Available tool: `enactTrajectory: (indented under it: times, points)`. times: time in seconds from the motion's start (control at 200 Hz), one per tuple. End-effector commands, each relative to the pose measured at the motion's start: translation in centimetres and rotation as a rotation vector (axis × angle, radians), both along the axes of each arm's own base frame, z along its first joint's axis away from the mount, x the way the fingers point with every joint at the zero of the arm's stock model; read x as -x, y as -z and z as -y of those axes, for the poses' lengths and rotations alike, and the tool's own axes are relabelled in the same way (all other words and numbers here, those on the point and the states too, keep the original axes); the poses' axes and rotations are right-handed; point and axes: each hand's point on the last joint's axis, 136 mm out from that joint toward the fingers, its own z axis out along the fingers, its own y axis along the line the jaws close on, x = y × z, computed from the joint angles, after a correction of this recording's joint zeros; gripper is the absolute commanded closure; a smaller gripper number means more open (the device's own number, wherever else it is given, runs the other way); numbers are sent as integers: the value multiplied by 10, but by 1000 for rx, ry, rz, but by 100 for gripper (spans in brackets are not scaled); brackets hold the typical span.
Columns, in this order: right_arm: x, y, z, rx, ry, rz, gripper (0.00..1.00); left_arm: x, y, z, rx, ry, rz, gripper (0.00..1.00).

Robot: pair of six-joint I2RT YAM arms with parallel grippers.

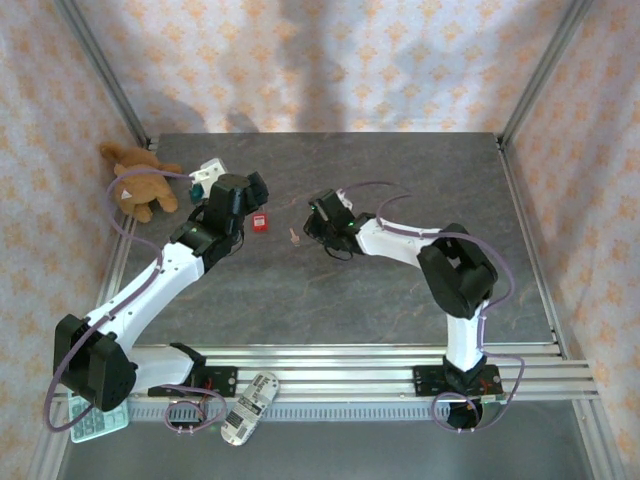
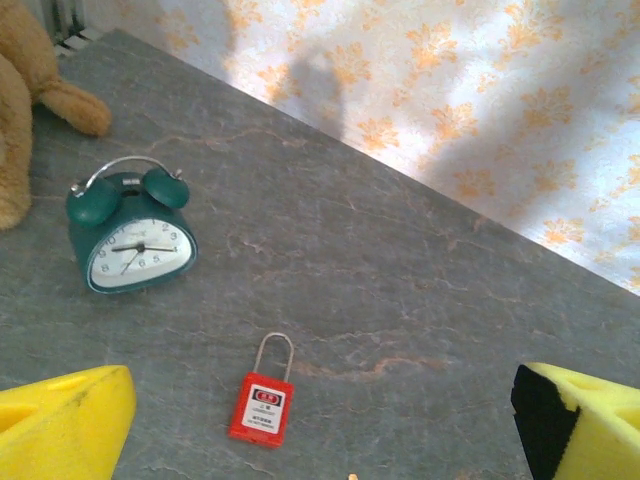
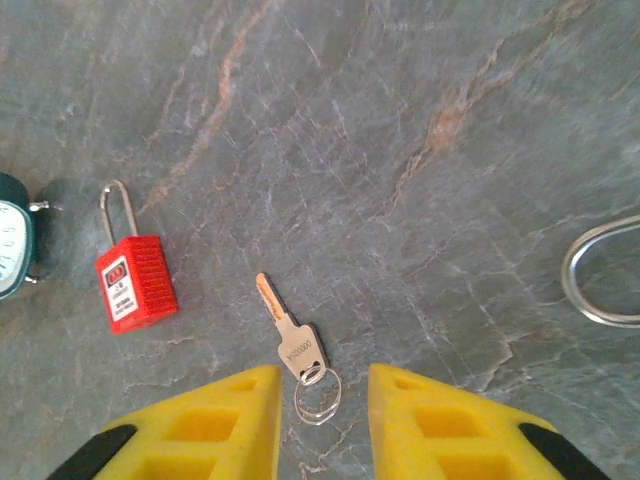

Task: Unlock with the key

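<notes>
A small red padlock (image 2: 263,407) with a steel shackle lies flat on the grey table (image 1: 400,290), also seen as padlock (image 1: 261,221) and padlock (image 3: 135,282). To its right lies the silver key (image 3: 290,335) on a wire ring (image 3: 318,395); in the top view the key (image 1: 293,238) rests between the two arms. My right gripper (image 3: 322,410) is open and low over the table, its yellow fingers (image 3: 215,425) flanking the key's ring without touching it. My left gripper (image 2: 325,440) hovers open above the padlock, holding nothing.
A green alarm clock (image 2: 130,240) and a brown teddy bear (image 1: 140,180) sit at the back left. A metal loop (image 3: 600,275) lies right of the key. A handheld scanner (image 1: 248,405) and a calculator (image 1: 95,420) rest by the front rail.
</notes>
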Motion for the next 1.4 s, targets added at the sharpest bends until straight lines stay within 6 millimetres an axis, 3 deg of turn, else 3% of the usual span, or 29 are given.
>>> enactTrajectory:
  times: [0.0, 0.195, 0.45, 0.786, 1.076, 1.396]
  points:
    - [-9, 4, -9, -33, 62, 7, 73, 0, 4, 1, 26, -12, -12, 2]
    - [-3, 26, -21, -93, 64, -54, 73, 1, -1, -2, 13, -16, 11, 2]
    - [5, 36, -35, -189, 63, -113, 68, -1, 0, -2, 1, -15, 7, 2]
    - [19, 55, -29, -200, 104, -171, 67, -2, 2, -2, -9, -14, 0, 2]
    - [25, 55, -53, -287, 76, -209, 68, -4, 6, -3, -13, -18, -6, 2]
    - [27, 56, -58, -315, 85, -229, 68, -6, 5, -3, -3, -13, -4, 2]
